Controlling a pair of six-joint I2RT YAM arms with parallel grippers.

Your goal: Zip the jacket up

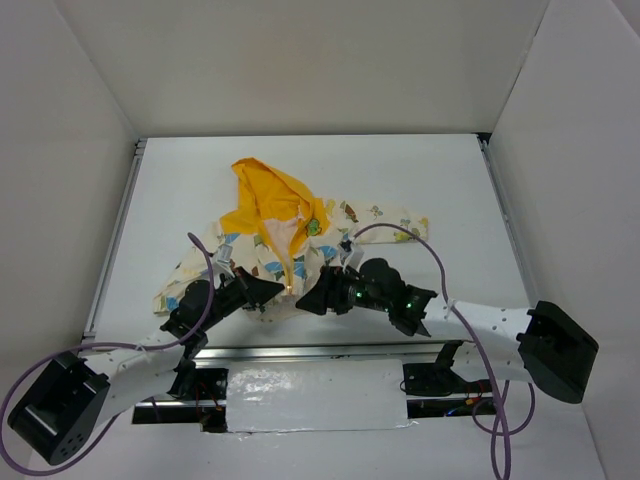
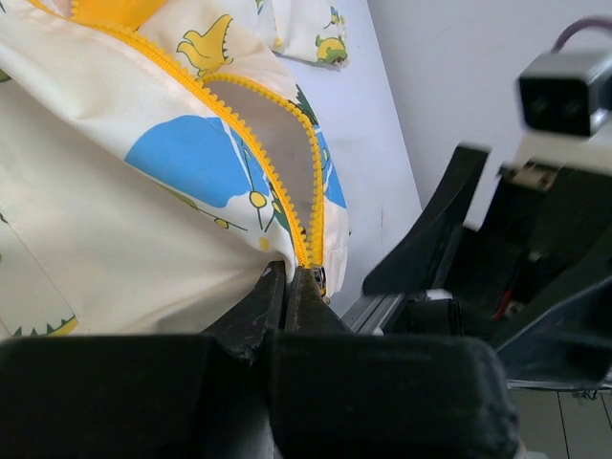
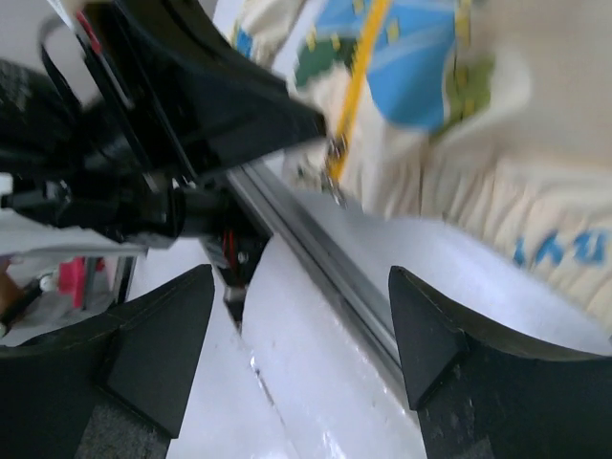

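White table (image 1: 450, 200), white walls (image 1: 300, 60). Jacket (image 1: 285, 235): flat near front edge, yellow hood (image 1: 265, 190) toward far side, zipper (image 2: 316, 210) parted above base. Left gripper (image 2: 290, 287): jaws together, clamped on jacket at zipper base. Right gripper (image 3: 301, 316): jaws wide apart, holding nothing, near zipper base.

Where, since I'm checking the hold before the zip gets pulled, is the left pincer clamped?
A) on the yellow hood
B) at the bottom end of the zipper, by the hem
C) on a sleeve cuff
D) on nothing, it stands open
B: in the left wrist view the left pincer is shut on the jacket right where the yellow zipper runs down to the hem.
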